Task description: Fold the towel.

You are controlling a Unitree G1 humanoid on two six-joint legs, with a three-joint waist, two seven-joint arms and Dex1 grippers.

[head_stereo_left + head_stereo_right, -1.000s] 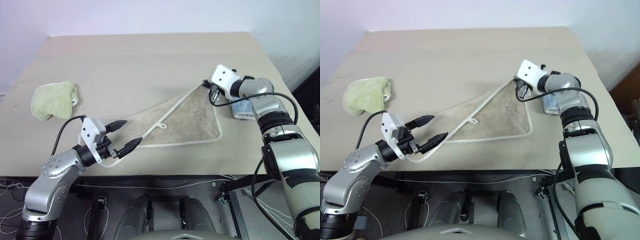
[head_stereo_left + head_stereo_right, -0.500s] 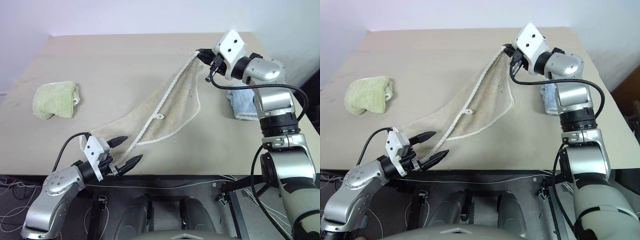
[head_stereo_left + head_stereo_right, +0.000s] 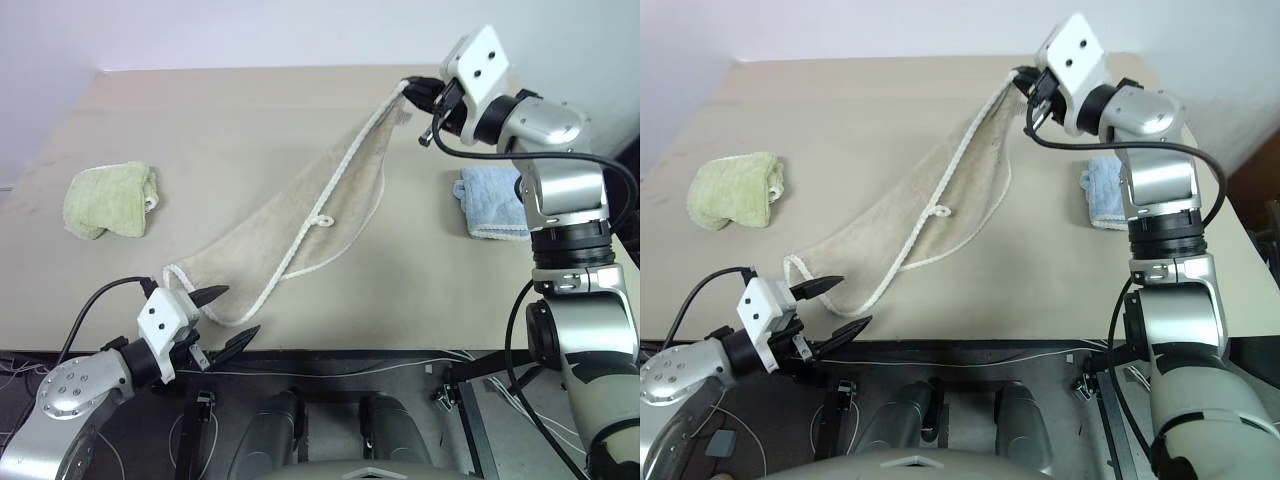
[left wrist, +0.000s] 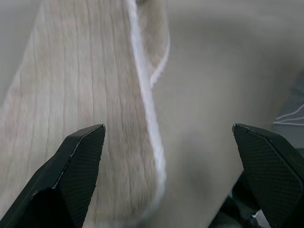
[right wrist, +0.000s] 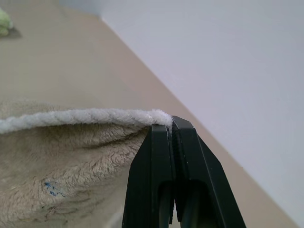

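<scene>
Even, diffuse light fills the head views; the worktop (image 3: 250,130) reads bright and flat, without glare. Shadows are soft: a faint one lies under the lifted towel (image 3: 330,195) toward 5 o'clock, and a darker band sits beneath the worktop's near edge. The wall at 12 o'clock is pale and slightly washed out. In the left wrist view the cloth's far end looks smeared, perhaps from motion. In the right wrist view the right claw (image 5: 172,124) and the white hem (image 5: 85,116) are sharp, the background soft.
</scene>
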